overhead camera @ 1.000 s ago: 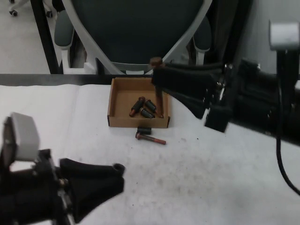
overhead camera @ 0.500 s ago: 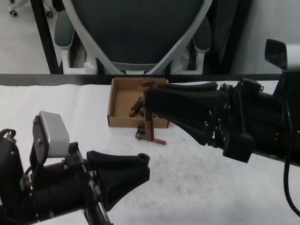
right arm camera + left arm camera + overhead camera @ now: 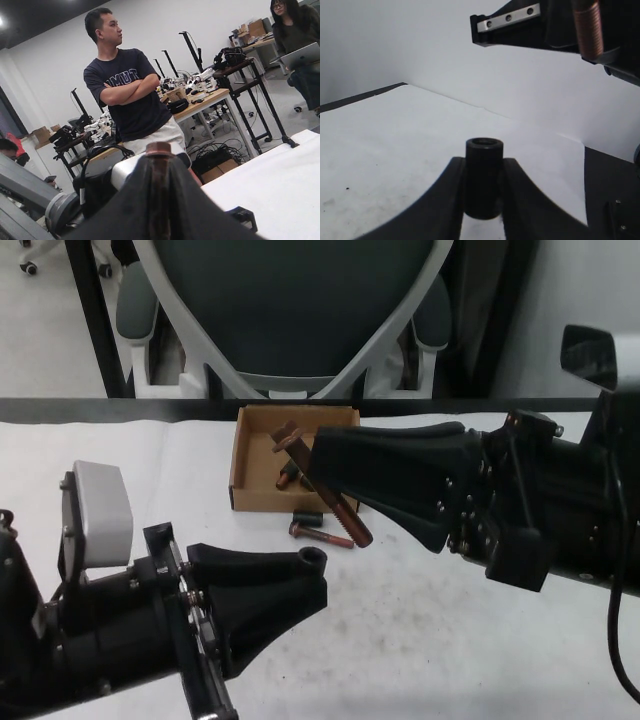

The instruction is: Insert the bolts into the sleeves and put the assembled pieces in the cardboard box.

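Left claw (image 3: 483, 167) clamps a black sleeve (image 3: 484, 150); right claw (image 3: 322, 462) grips a copper bolt (image 3: 352, 525).

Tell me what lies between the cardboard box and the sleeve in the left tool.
In the high view, a loose bolt and a loose sleeve lie on the bench between the cardboard box and the held sleeve.

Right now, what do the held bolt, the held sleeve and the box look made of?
Long copper-coloured threaded bolt: probably plated metal, shiny threads. Short black cylindrical sleeve: matte, metal or plastic, unclear. Open brown box: cardboard, dull tan walls.
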Tool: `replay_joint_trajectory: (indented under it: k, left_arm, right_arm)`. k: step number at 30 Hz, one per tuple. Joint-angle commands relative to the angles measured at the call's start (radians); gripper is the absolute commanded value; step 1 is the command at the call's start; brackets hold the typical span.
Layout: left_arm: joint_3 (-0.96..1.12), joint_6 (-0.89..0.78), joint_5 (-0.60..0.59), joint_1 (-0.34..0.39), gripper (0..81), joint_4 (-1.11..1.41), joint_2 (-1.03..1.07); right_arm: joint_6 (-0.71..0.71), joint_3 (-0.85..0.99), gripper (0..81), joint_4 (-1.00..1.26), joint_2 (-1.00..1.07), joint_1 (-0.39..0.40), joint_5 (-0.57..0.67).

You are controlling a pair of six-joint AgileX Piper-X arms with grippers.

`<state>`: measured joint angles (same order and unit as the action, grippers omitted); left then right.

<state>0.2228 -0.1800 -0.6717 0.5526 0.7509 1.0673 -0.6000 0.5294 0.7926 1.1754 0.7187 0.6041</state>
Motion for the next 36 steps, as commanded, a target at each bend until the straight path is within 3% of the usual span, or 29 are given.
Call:
replay_joint_trajectory:
  k: [1, 21, 28, 36]
  left_arm:
    - [0.002, -0.009, -0.010, 0.006, 0.8, 0.032, -0.001]
    - [0.003, -0.059, -0.078, 0.006, 0.8, 0.081, -0.001]
    - [0.003, 0.052, 0.088, 0.003, 0.8, -0.042, -0.001]
    - [0.003, 0.058, 0.303, 0.003, 0.8, -0.205, -0.001]
  right_arm:
    - [-0.003, -0.001, 0.2, 0.006, -0.016, 0.003, 0.010]
    - [-0.003, -0.001, 0.2, 0.006, -0.016, 0.003, 0.010]
    - [0.100, -0.001, 0.2, -0.197, -0.012, -0.017, -0.002]
    - [0.211, -0.001, 0.2, -0.477, -0.012, -0.050, -0.132]
